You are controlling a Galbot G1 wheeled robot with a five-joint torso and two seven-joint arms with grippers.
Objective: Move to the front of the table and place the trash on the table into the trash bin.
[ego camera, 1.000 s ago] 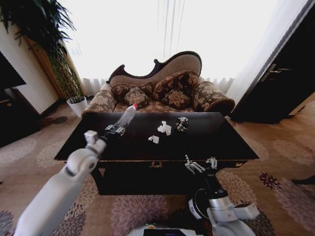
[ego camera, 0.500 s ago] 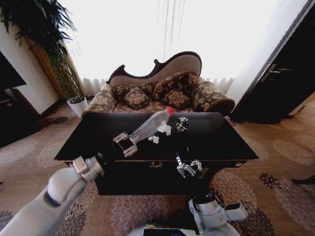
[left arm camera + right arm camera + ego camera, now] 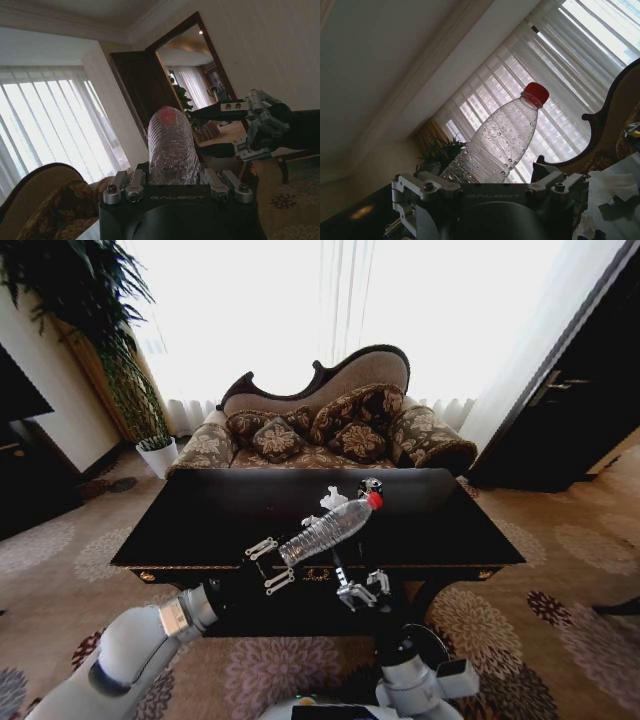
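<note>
Trash: the clear plastic bottle with a red cap (image 3: 328, 528) is in my left gripper (image 3: 271, 565), held by its base end, cap slanting up and away toward the sofa (image 3: 330, 425). It hangs over the near edge of the table (image 3: 200, 530), just in front of the table's gold-trimmed front rail. My left jaws are closed on the bottle's ribbed base; the left wrist view shows the body (image 3: 171, 145) rising between the finger links. Holding it by the base keeps the long body out ahead of the wrist, clear of the tabletop.

More trash is left on the table: white tissue lumps (image 3: 333, 499) and a small shiny black-and-white can (image 3: 370, 485), all around the middle of the table.

My right gripper (image 3: 362, 591) sits low, just in front of the table's front edge, below and just right of the bottle, jaws spread and holding nothing. The left wrist view shows it (image 3: 255, 125) open beside the bottle. My guess: it's either staged for a handover or just waiting its turn.

The right wrist view looks up at the bottle (image 3: 495, 142) against the curtains, with tissue scraps (image 3: 605, 182) on the table at the edge.

I can't make out the trash bin with any certainty; the dark round shape on the floor by my right arm could be it.
</note>
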